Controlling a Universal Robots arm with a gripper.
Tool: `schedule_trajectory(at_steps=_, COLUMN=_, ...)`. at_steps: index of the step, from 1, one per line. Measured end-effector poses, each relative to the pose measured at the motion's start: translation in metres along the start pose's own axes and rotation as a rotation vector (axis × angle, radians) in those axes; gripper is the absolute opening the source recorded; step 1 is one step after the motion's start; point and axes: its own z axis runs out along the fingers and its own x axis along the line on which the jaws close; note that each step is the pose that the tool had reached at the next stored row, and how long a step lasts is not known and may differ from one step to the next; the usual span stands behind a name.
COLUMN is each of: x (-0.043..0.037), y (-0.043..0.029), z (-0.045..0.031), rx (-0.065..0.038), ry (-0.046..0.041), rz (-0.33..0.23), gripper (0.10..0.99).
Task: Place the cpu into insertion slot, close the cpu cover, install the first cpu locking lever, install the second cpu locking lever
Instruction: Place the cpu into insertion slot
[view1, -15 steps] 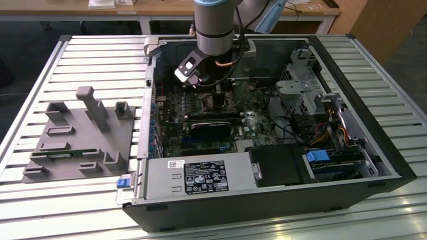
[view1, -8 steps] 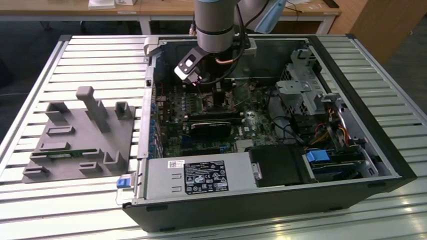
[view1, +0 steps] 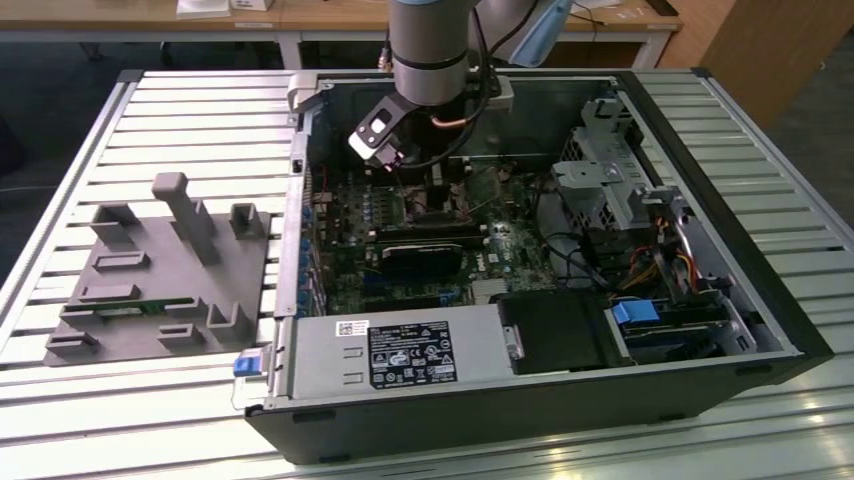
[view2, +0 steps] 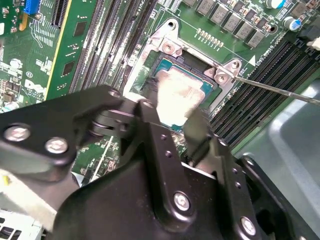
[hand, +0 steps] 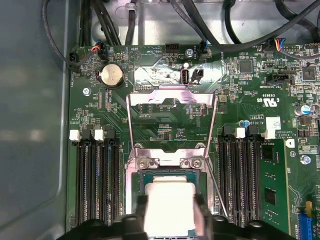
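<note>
Bench: PC case at jig's 3 o'clock; your gripper is open over cpu at insertion slot; cpu cover open, levers undone.

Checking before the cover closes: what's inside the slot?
The cpu, silver top up, lies within the slot; the cover stands open. The gripper covers part of the cpu, and the cpu hides whatever lies beneath it.

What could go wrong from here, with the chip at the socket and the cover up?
First, the cpu lies over the insertion slot with the gripper around it; whether it sits flat is unclear, and a tilted chip might damage the slot. Second, the locking lever runs close beside the slot, so the gripper may snag it. Third, the cpu cover stands open; closing it on an unseated chip could jam.
</note>
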Motion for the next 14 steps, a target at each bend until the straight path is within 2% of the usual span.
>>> schedule_trajectory(at_steps=1, x=0.0, y=0.0, z=0.0, rx=0.0, ry=0.0, rz=0.0, gripper=0.416)
schedule_trajectory(at_steps=2, x=0.0, y=0.0, z=-0.0001, rx=0.0, ry=0.0, rz=0.0, gripper=0.416)
schedule_trajectory(at_steps=4, x=0.0, y=0.0, z=-0.0001, rx=0.0, ry=0.0, rz=0.0, gripper=0.298)
schedule_trajectory(at_steps=5, x=0.0, y=0.0, z=-0.0001, rx=0.0, ry=0.0, rz=0.0, gripper=0.298)
schedule_trajectory(at_steps=7, x=0.0, y=0.0, z=-0.0002, rx=0.0, ry=0.0, rz=0.0, gripper=0.18)
schedule_trajectory(at_steps=8, x=0.0, y=0.0, z=-0.0002, rx=0.0, ry=0.0, rz=0.0, gripper=0.18)
schedule_trajectory(at_steps=9, x=0.0, y=0.0, z=-0.0002, rx=0.0, ry=0.0, rz=0.0, gripper=0.122)
schedule_trajectory(at_steps=14, x=0.0, y=0.0, z=-0.0004, rx=0.0, ry=0.0, rz=0.0, gripper=0.106)
